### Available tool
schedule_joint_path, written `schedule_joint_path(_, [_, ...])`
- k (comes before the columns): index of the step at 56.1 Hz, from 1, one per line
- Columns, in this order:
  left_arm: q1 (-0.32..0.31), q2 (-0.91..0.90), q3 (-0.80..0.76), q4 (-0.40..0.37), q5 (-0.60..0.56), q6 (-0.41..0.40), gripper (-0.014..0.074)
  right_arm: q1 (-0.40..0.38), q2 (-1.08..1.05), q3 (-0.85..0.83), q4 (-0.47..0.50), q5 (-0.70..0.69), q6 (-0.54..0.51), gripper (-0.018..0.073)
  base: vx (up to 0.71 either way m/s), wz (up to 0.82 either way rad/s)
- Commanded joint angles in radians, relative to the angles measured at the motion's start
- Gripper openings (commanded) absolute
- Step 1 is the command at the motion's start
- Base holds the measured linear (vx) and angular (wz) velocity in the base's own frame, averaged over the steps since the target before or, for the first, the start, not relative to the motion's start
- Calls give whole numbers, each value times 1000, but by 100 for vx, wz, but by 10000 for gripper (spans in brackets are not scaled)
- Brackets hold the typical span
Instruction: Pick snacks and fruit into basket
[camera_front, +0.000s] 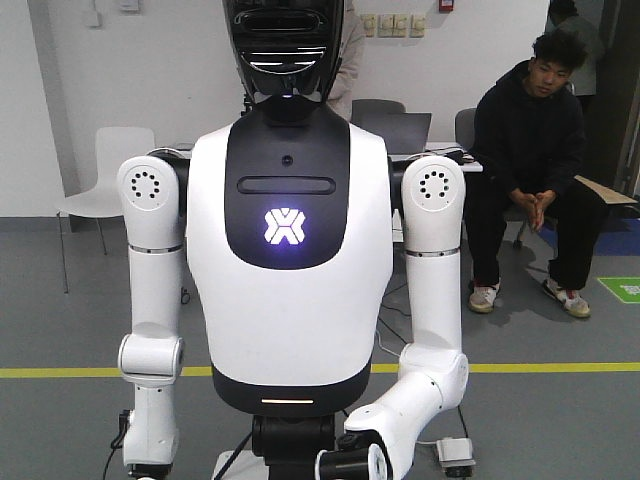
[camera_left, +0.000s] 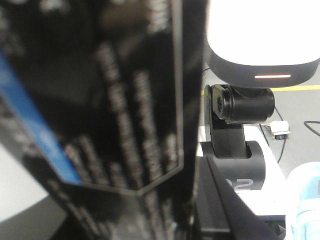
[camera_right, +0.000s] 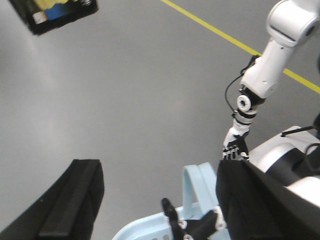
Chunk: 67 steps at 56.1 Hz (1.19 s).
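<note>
The right hand (camera_right: 160, 200) is spread wide and empty above the pale blue basket (camera_right: 196, 181) at bottom centre. A blurred glossy black packet (camera_left: 100, 110) fills the left of the left-wrist view. Whether the left hand (camera_left: 202, 210) grips it is unclear.

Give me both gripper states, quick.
Left gripper: cannot tell; a blurred dark printed pack fills its wrist view.
Right gripper: open, empty, jaws wide apart above the light-blue basket.
</note>
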Motion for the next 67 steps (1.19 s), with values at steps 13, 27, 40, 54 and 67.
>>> schedule_joint_path(13, [0, 5, -36, 9, -92, 0, 199, -418, -219, -34, 20, 134, -50, 532, 0, 0])
schedule_joint_path(27, [0, 5, -36, 9, -92, 0, 199, -740, -433, 31, -56, 309, -42, 532, 0, 0])
schedule_joint_path(40, [0, 5, -36, 27, -100, 54, 199, -878, -605, 98, -56, 303, -103, 532, 0, 0])
schedule_joint_path(54, [0, 5, -36, 27, -92, 54, 199, -880, -620, 98, -45, 304, -124, 532, 0, 0])
schedule_joint_path(67, [0, 5, -36, 27, -112, 54, 199, -880, -620, 98, -45, 302, -124, 532, 0, 0])
